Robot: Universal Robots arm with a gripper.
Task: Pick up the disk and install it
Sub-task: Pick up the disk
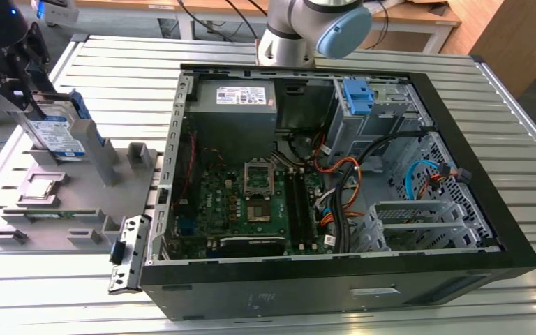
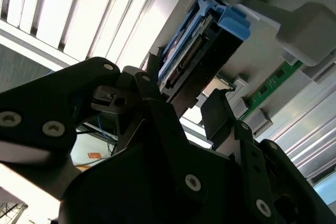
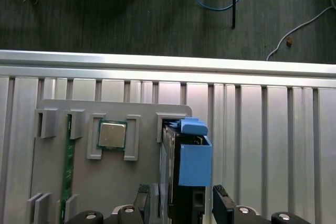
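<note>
Jaws spread astride upright disk (image 3: 193, 169) in gray tray (image 3: 105, 182), w/ small gaps both sides.

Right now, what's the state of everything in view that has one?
disk, upright in a slot of the gray holder, not installed.
end effector, at the disk, grip unclear.
computer case, on its side, open.
processor chip, flat in its holder recess.
memory stick, set in its holder groove.

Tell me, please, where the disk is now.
The disk stands on edge in the grey holder at the exterior view's left, outside the computer case, at the gripper.
</note>
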